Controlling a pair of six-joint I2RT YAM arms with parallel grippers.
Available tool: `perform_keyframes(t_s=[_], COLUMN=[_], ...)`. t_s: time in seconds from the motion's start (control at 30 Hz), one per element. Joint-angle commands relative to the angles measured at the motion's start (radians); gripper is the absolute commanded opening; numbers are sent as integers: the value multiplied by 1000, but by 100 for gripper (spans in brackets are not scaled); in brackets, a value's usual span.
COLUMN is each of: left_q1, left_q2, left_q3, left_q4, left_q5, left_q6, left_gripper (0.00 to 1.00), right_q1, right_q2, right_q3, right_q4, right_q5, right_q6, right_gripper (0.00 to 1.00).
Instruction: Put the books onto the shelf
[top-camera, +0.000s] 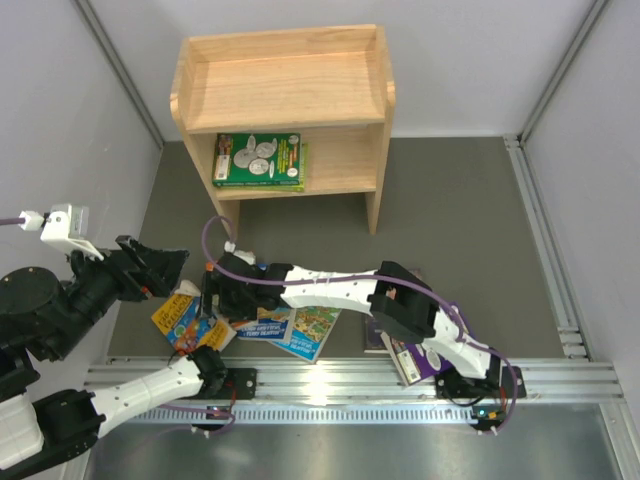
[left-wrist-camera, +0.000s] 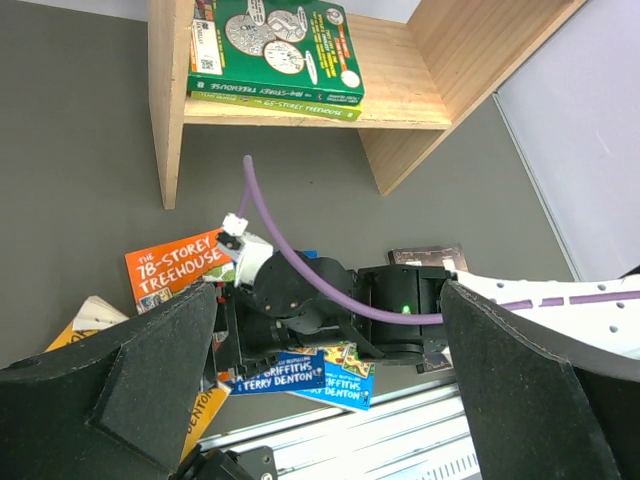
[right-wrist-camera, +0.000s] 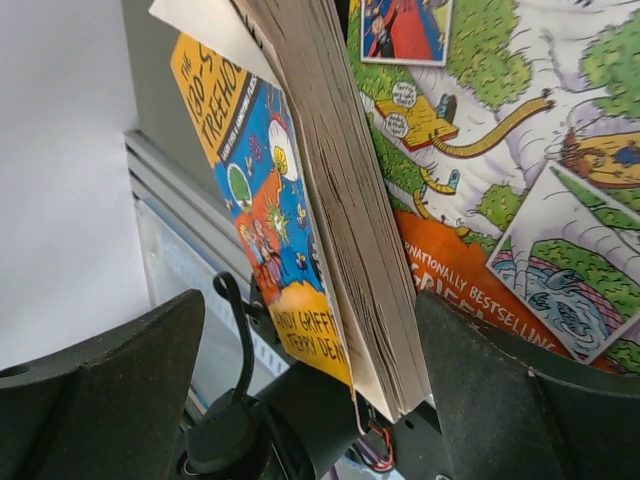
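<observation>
Two books (top-camera: 258, 160) lie stacked on the shelf (top-camera: 285, 90).

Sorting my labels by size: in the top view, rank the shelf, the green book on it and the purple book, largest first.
1. shelf, by far.
2. green book.
3. purple book, though the right arm hides much of it, so second versus third is unsure.

The light wooden shelf (top-camera: 290, 85) stood at upper centre, two green books (top-camera: 258, 160) stacked flat on its lower tier. The other books (top-camera: 305, 328) lay overlapping on the dark surface at lower centre, covers orange, yellow and blue; one paperback (right-wrist-camera: 340, 200) stood tilted on edge.
</observation>
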Motion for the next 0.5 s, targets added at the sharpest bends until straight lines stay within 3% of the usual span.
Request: perform_keyframes(t_s=[0.0, 0.17, 0.47], left_q1=[-2, -2, -2], left_q2=[-8, -10, 2], left_q3=[-1, 1, -10], left_q4=[-40, -42, -26], left_q5=[0, 0, 25], left_q6=[-1, 2, 5], left_gripper=[99, 99, 99], right_q1=[32, 74, 104], right_q2=[82, 167, 288], right_q3=[54, 158, 246], right_q4=[-220, -297, -394], right_q5=[-26, -84, -227], right_q6=[-69, -112, -132], right_gripper=[87, 87, 77])
